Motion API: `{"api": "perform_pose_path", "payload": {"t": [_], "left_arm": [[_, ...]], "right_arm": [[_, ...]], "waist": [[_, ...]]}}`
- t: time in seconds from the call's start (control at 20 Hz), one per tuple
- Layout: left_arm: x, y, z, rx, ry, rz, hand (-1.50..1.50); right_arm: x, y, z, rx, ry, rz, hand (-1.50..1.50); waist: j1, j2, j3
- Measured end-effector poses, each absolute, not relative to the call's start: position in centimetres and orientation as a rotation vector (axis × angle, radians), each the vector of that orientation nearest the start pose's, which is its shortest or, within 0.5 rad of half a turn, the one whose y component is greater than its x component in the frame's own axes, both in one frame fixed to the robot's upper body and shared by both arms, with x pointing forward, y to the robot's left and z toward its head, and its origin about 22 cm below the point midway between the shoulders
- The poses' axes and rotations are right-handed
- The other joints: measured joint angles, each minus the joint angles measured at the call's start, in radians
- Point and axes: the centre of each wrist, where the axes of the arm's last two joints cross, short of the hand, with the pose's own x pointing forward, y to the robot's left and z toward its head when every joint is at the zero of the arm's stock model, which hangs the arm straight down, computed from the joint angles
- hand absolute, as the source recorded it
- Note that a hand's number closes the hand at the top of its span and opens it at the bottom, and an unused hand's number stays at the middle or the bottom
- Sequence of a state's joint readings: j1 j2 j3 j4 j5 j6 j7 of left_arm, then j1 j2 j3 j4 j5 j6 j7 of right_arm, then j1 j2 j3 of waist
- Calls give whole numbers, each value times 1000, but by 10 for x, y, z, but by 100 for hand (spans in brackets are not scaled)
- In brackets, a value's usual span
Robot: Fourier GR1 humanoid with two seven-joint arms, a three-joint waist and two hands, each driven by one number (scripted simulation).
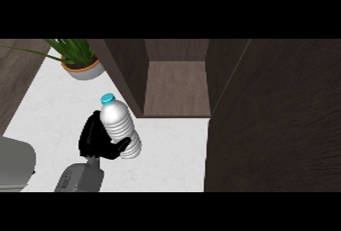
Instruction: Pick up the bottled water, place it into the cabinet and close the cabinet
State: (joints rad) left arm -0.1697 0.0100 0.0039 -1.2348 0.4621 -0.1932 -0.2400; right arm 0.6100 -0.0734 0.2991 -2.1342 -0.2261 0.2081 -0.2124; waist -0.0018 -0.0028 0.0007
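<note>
A clear ribbed water bottle (120, 128) with a blue cap (107, 97) stands slightly tilted over the white counter (173, 153). My left hand (93, 137) sits at its left side, shut on its lower half, with the thumb (120, 145) curled across the front. The grey forearm (81, 177) comes up from the lower edge. The dark wooden cabinet (177, 85) lies up and to the right of the bottle, with its inside bare. Its open door (273, 122) fills the right side of the view. My right hand does not show.
A potted green plant (81, 63) in a pale pot stands at the back left, close to the cabinet's left wall (123, 67). A grey rounded shape (15, 167) sits at the lower left edge. Dark wood (10, 90) borders the counter on the left.
</note>
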Motion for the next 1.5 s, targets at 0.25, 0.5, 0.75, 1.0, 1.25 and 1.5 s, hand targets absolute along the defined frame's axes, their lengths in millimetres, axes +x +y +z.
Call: {"api": "perform_pose_path", "payload": {"t": [0.25,0.5,0.75,1.0,1.25,1.5], "left_arm": [[297,177,-1,-465,-1649,224,150],[314,141,27,-430,-1657,191,150],[322,129,30,-301,-1679,170,150],[324,120,28,-173,-1699,165,150],[326,113,26,-36,-1703,162,150],[328,110,25,72,-1693,165,150]], "right_arm": [[103,-212,42,411,-1778,-40,-150],[111,-209,48,418,-1780,-40,-150],[111,-208,50,424,-1774,-39,-150],[114,-210,48,436,-1774,-36,-150],[113,-210,44,442,-1774,-31,-150],[114,-210,42,457,-1769,-22,-150]], "waist": [[-5,1,0],[-8,2,-1],[-6,-2,-3],[-6,-8,-3],[-12,-11,0],[-22,-13,2]]}}
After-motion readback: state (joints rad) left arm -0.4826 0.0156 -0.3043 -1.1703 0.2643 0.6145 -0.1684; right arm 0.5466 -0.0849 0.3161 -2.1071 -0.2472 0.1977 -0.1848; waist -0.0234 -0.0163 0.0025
